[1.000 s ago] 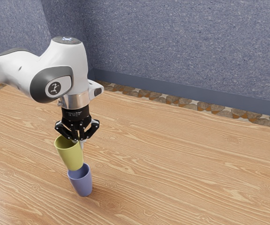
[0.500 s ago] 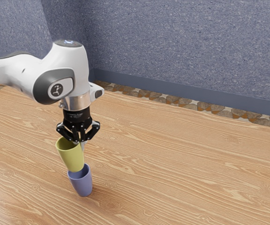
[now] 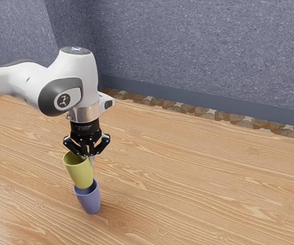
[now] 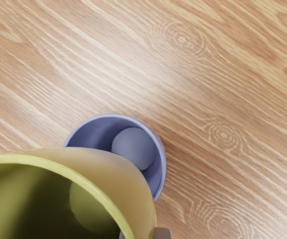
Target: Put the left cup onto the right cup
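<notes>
A yellow-green cup (image 3: 78,171) hangs tilted, its rim gripped by my gripper (image 3: 87,155), which is shut on it. Its base dips into the mouth of the blue-purple cup (image 3: 89,198) standing upright on the wooden table. In the wrist view the yellow-green cup (image 4: 59,194) looms large under my hand, partly covering the blue-purple cup (image 4: 133,147), whose inside floor shows beyond it.
The wooden table (image 3: 198,173) stretches wide toward the exterior view's right. A blue-grey wall with a dark baseboard (image 3: 198,97) and a strip of stones runs along the back.
My hand has shifted slightly toward the exterior view's right and lower, carrying the yellow-green cup further into the blue-purple cup's mouth.
</notes>
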{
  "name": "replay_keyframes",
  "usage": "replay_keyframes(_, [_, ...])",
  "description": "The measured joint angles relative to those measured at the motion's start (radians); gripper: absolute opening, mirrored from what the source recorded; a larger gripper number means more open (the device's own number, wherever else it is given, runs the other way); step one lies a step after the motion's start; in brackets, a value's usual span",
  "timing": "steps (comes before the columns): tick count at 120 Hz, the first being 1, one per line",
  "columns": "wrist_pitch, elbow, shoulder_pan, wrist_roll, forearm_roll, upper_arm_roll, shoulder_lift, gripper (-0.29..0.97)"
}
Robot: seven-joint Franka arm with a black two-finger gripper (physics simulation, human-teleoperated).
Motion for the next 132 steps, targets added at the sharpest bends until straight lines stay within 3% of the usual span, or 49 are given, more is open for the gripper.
replay_keyframes(132, [0.058,0.0,0.01,0.009,0.001,0.001,0.079,-0.11])
